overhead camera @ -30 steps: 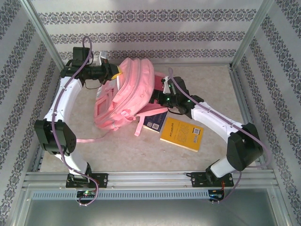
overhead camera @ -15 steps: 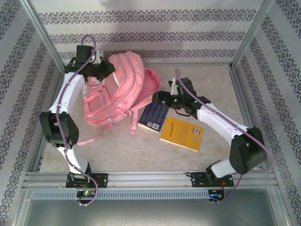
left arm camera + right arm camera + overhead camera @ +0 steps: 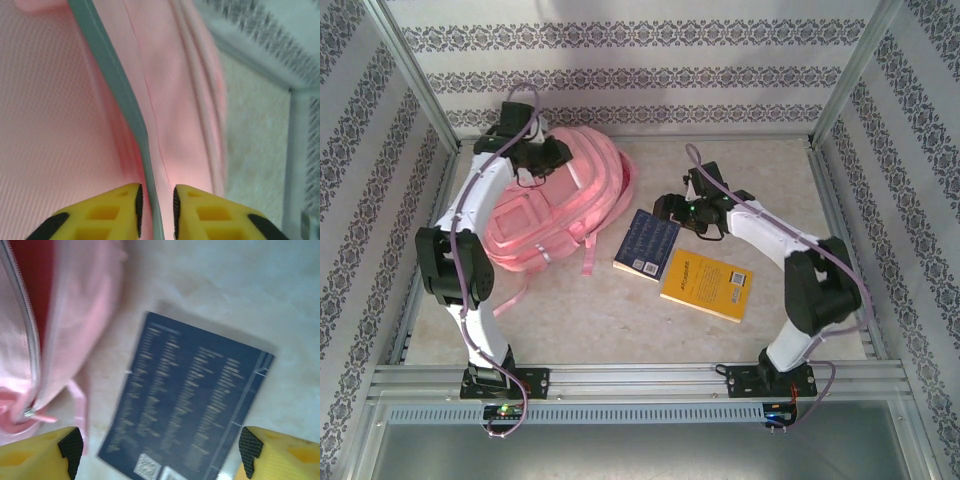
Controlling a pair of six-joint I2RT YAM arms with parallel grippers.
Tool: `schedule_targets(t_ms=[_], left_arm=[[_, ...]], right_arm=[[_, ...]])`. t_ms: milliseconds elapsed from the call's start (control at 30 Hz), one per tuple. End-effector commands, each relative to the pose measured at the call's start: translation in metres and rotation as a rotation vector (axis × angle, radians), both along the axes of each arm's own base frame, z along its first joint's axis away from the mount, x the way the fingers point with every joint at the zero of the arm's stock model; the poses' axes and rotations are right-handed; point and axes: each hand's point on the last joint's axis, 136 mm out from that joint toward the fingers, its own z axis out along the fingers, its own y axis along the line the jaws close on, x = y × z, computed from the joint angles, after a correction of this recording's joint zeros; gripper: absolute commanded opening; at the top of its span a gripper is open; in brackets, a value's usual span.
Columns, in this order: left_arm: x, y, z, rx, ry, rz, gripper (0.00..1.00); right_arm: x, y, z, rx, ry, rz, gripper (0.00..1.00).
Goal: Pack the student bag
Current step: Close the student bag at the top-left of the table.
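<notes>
The student bag, a big pink backpack, lies flat at the back left of the table. My left gripper is at its top edge. In the left wrist view its yellow fingers stand a little apart, open, with a pale grey trim strip of the bag running loosely between them. My right gripper hovers over a navy book just right of the bag. Its jaws are wide open above the book's back cover, with nothing held. The bag's zip edge is on the left there.
A yellow book lies flat to the right of the navy one. A pink strap trails from the bag toward the front. Metal frame rails and patterned walls close in the table on three sides.
The bag has come down from its raised, tilted pose and settled flat further left. The left fingers have parted. The right gripper has drawn back from the bag to above the navy book.
</notes>
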Motion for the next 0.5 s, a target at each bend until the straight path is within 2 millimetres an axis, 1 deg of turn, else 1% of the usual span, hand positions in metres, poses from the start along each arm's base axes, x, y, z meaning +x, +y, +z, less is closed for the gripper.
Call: schedule_targets(t_ms=[0,133,200,267,333,467], left_arm=[[-0.021,-0.045,-0.019,0.031,0.045,-0.130,0.33],[-0.043,-0.068,-0.030,0.150,0.056,-0.190,0.42],[-0.052,-0.083,-0.038,0.134,0.067,-0.218,0.45],[-0.060,-0.098,-0.052,0.111,0.093,-0.242,0.47],[-0.067,-0.113,-0.072,0.090,0.136,-0.265,0.47],[-0.080,-0.134,-0.112,0.048,0.210,-0.287,0.45]], right_arm=[[-0.001,0.001,-0.025,-0.005,0.116,-0.007,0.81],[0.000,0.004,-0.048,-0.008,0.175,-0.002,0.79],[0.000,0.004,-0.056,-0.009,0.190,-0.003,0.78],[-0.001,0.003,-0.062,-0.012,0.205,-0.005,0.78],[0.000,0.002,-0.066,-0.010,0.211,-0.012,0.77],[0.002,0.000,-0.072,0.009,0.229,-0.021,0.76]])
